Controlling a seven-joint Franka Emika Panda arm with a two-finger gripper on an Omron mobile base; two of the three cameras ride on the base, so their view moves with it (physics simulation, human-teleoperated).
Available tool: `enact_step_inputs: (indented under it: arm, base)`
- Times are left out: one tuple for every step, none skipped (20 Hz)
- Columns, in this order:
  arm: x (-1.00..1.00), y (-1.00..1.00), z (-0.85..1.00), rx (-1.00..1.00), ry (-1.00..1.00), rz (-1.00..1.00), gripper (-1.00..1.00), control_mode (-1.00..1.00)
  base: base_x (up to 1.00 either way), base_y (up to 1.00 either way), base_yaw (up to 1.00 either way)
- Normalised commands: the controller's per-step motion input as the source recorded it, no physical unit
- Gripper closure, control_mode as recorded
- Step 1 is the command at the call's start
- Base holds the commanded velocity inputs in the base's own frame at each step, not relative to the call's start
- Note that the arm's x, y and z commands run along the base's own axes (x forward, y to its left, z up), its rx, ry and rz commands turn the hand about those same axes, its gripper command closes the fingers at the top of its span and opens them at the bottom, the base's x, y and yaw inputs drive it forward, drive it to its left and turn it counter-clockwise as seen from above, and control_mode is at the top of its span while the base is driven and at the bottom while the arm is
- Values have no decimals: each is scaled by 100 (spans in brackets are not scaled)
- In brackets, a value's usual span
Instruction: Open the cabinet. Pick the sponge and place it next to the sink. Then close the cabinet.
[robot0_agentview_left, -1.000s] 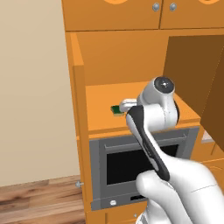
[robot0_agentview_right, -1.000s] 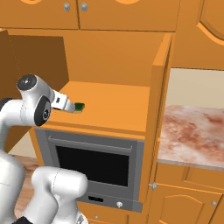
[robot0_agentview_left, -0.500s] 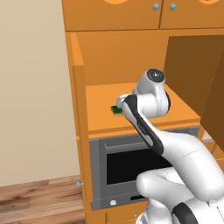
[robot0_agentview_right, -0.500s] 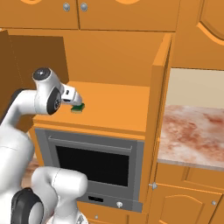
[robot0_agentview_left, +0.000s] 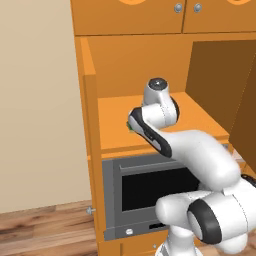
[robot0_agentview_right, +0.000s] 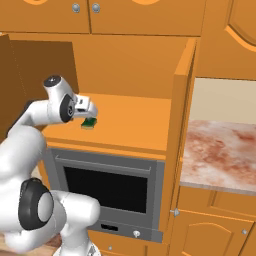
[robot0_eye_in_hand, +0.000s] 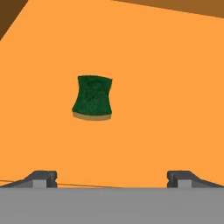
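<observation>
The cabinet stands open, both tall doors swung out: the left door edge-on, the right door beside the counter. On its orange shelf lies the sponge, a tiny block with its green side up. A sliver of the sponge's green peeks out behind my arm in the left base view. My gripper hovers just above the sponge, pointing down at it. In the hand view the gripper is open, its fingertips wide apart, with nothing between them. The sink is out of view.
A grey oven sits directly under the shelf. A marbled counter runs to the right of the cabinet. Shorter orange doors hang above the opening. A wood floor lies at the lower left.
My arm has swung up and over the shelf, carrying the hand from beside the sponge to just above it. The jaws stayed open and the sponge has not moved.
</observation>
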Motion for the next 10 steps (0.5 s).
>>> enact_step_inputs:
  arm:
    - [43, 0, -14, 0, 1, 1, -100, -100]
    - [42, 0, -11, 0, 0, 2, -100, -100]
    - [41, 0, -7, 0, 0, 3, -100, -100]
    - [40, 0, -6, 0, 0, 3, -100, -100]
    - [38, 0, -5, 0, 0, 3, -100, -100]
    - [36, 0, -6, 0, 1, 3, -100, -100]
    - [31, 0, -8, 0, 1, 2, -100, -100]
    - [29, 0, -12, 0, 0, 1, -100, -100]
    - [28, 0, -17, 0, 1, 1, -100, -100]
    - [26, 0, -21, 0, 1, 0, -100, -100]
  base:
    - [0, 0, 0]
    - [0, 0, 0]
    - [0, 0, 0]
    - [0, 0, 0]
    - [0, 0, 0]
    - [0, 0, 0]
    - [0, 0, 0]
    - [0, 0, 0]
    - [0, 0, 0]
    - [0, 0, 0]
